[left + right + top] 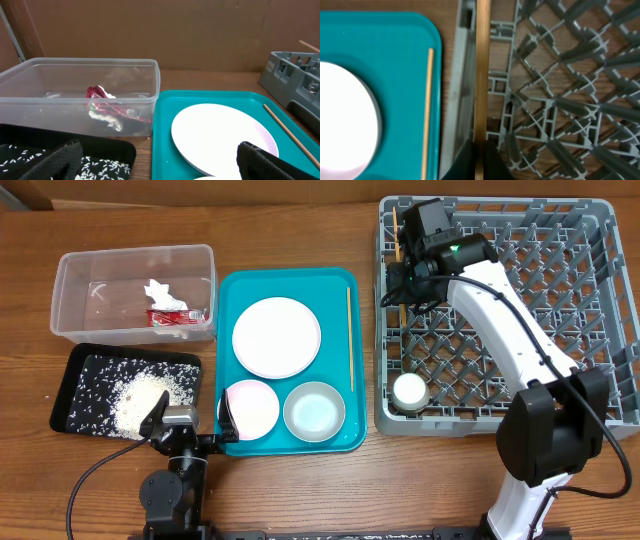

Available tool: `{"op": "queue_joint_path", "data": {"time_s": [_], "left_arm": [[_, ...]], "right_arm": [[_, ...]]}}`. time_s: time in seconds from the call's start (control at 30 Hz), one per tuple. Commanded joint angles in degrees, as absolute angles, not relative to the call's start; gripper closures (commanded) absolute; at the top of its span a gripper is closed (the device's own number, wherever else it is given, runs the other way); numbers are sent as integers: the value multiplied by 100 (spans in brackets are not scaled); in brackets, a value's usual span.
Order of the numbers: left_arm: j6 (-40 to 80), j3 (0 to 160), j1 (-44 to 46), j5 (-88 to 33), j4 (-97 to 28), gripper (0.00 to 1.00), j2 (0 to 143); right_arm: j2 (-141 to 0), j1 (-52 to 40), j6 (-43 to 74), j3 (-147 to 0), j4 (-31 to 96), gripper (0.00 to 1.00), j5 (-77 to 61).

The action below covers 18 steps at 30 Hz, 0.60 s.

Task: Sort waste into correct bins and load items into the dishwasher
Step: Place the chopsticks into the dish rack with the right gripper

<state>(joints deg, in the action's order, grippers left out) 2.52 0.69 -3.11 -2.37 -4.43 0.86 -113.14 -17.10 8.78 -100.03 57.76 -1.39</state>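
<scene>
My right gripper (398, 282) (480, 157) is shut on a thin wooden chopstick (481, 75) over the left back edge of the grey dish rack (600, 380) (560, 75). A white cup (409, 391) stands in the rack's front left. The second chopstick (349, 340) (426, 110), a white plate (277, 337) (220, 130), a pale pink bowl (252, 407) and a pale grey bowl (314, 410) lie on the teal tray (340, 280). The clear tub (70, 300) (75, 62) holds the red wrapper (178, 316) (107, 100) and white tissue (160, 292). Rice (135, 395) lies in the black tray (62, 395). My left gripper (192, 420) (160, 165) is open and empty.
The left gripper is raised at the table's front, straddling the gap between the black tray and the teal tray. A cardboard wall stands behind the table in the left wrist view. The rack's upright pegs fill its floor.
</scene>
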Motion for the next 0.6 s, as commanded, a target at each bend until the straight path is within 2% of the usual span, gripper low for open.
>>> {"op": "queue_joint_path", "data": {"time_s": [0.0, 0.1, 0.2, 0.33, 0.5, 0.57], "left_arm": [[126, 27, -346, -257, -423, 0, 25], [126, 27, -346, -257, -423, 0, 25], [126, 27, -346, -257, -423, 0, 25], [126, 27, -346, -257, -423, 0, 25], [128, 27, -346, -257, -423, 0, 25], [126, 27, -346, -257, -423, 0, 25]], "right_arm": [[-11410, -1739, 305, -9963, 5837, 63, -666], [-11255, -1905, 429, -10101, 5953, 44, -589], [-11002, -2117, 757, -10132, 5979, 42, -480], [-10855, -2526, 1039, -10132, 5996, 45, -480], [-11091, -3120, 1402, -9782, 5837, 63, -102], [-11281, -3293, 1402, -9577, 5658, 62, 276]]}}
